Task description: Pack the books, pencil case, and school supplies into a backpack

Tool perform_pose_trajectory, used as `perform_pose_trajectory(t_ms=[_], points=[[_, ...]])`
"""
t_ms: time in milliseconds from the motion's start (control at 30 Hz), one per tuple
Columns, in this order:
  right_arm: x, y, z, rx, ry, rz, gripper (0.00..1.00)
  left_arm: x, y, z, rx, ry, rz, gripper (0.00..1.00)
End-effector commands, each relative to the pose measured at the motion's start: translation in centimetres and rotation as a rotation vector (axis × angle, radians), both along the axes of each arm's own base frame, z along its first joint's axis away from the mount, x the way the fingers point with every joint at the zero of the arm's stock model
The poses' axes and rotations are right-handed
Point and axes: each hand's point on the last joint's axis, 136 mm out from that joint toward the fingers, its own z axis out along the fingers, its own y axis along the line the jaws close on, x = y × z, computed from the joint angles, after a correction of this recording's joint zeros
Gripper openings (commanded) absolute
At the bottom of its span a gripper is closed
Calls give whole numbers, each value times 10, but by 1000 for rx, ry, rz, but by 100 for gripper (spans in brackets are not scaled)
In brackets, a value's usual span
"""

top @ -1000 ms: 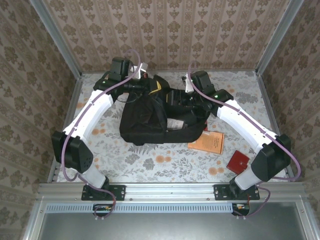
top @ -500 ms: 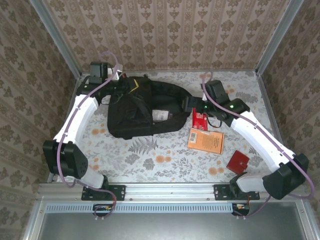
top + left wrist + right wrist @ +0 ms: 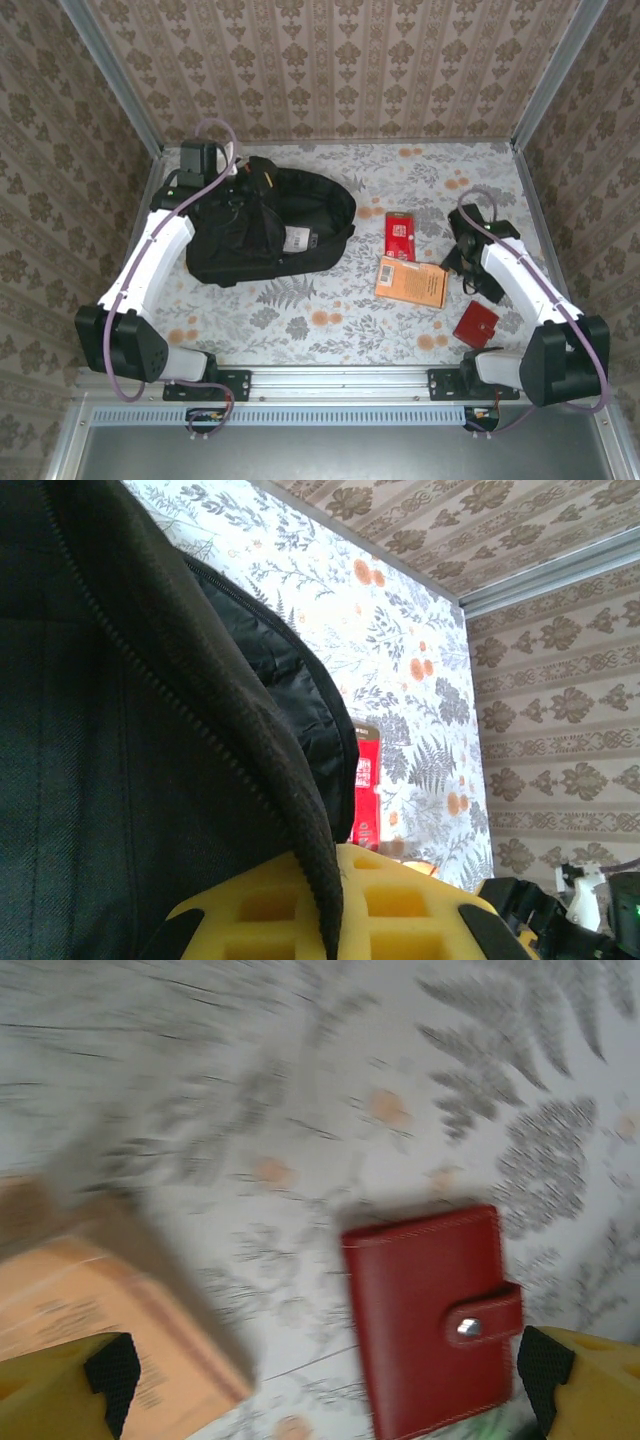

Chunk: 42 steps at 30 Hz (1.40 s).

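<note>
The soft, floppy backpack (image 3: pixel 265 225) lies by the table's (image 3: pixel 330 335) far left corner, its zip rim pinched in the left gripper (image 3: pixel 330 900), while the right gripper (image 3: pixel 327 1365) hangs spread wide over the red wallet, probably best nipped at a free edge.

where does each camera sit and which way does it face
Top external: above, behind the bases, looking down on the table; left arm, right arm, backpack show.
Left wrist: looks across the backpack toward the small red book; left gripper at the bottom, shut on its fabric.
Right wrist: looks down at the red wallet; open right gripper at the bottom corners.
Shared: top external and right wrist both show the orange book and wallet.
</note>
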Motion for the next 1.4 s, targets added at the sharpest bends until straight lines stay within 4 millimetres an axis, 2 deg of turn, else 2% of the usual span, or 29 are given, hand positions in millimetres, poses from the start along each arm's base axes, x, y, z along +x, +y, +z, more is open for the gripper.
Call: perform_pose_trajectory(t_ms=[0,133,300,467,600,767,833,1033,1100,1233,1367], points=[[-15,-3,-14,32,47,-86,100,3,-4,6,-4,-55,-23,0],[-21,-12,-35,35,129,-122,100,2,-4,7,-16,-59,-27,0],[-24,-5,-74,146,188,-148,99,2,-4,8,-32,-58,-30,0],[-23,-3,-90,162,212,-119,94,3,-4,8,-37,-56,-30,0],[-10,4,-86,207,123,-48,92,3,-2,9,-33,-61,-27,0],[19,42,-80,427,-115,29,77,5,-1,7,-34,-57,-25,0],[25,53,-79,491,-166,28,70,5,-1,6,-33,-55,-23,0],[36,65,-70,546,-198,63,49,4,-1,6,-33,-58,-24,0],[37,65,-66,539,-209,75,47,4,0,7,-32,-60,-25,0],[25,60,-63,502,-159,96,47,3,0,7,-29,-61,-24,0],[25,50,-44,437,-170,135,66,3,1,9,-30,-66,-24,0]])
